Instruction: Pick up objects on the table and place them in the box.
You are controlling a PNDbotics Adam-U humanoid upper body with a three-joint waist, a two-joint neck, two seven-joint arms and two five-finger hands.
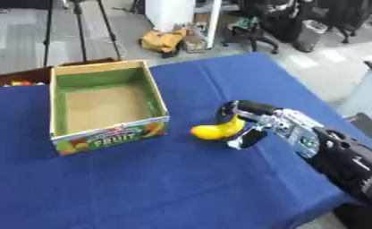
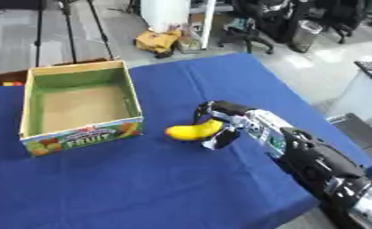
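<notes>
Right hand [image 1: 248, 123] closing on a banana [image 1: 217, 130] near the middle of the desk [image 1: 181, 179], toward its right edge. The arm enters from the near right corner and reaches across the blue cloth so that the hand meets the fruit at its stem end; a dark finger curls over the top of the banana and a silver one sits below it, so the fingers are wrapped around the stem end rather than spread. The rounded free end of the banana points left, toward the box [image 1: 57, 134]. Whether the fruit rests on the cloth or is just clear of it cannot be told.

The box, an open cardboard carton with green inner walls and a fruit-printed front panel, stands near the far left corner of the desk, apart from the banana, with a strip of bare cloth between them. Its mouth faces straight up and its floor shows nothing inside, which probably leaves the whole interior available for a drop from above. Gripping at the stem end likely keeps the bulk of the fruit ahead of the hand for the leftward carry.

The left hand appears in neither view.
</notes>
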